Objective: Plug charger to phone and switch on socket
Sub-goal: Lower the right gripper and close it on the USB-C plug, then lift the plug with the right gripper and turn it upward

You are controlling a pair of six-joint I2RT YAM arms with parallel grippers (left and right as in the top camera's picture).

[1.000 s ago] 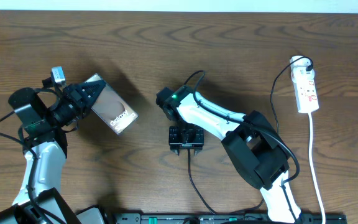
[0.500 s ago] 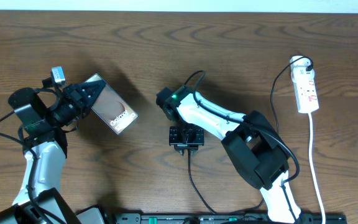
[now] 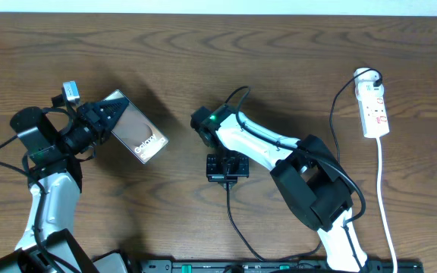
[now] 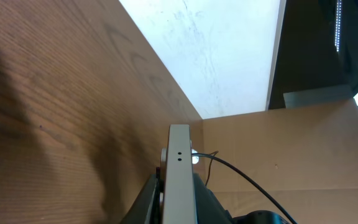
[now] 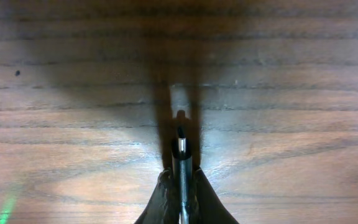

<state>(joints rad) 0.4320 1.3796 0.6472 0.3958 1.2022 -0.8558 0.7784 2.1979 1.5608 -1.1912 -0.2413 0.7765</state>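
The phone [image 3: 136,136] is a light tan slab with white "Galaxy" text, held tilted above the table at the left. My left gripper [image 3: 101,119] is shut on its upper left end. In the left wrist view the phone's pale edge [image 4: 179,180] stands between the fingers. My right gripper [image 3: 226,176] is at the table's middle, shut on the charger's connector [image 5: 181,163], whose metal tip points away from the camera just above the wood. The thin black charger cable [image 3: 237,227] trails toward the front edge. The white socket [image 3: 374,106] lies at the far right.
The socket's white cord [image 3: 385,205] runs down the right side to the front. A black plug [image 3: 373,76] sits in the socket's top end, with a thin black cable looping left of it. A black rail [image 3: 279,265] lines the front edge.
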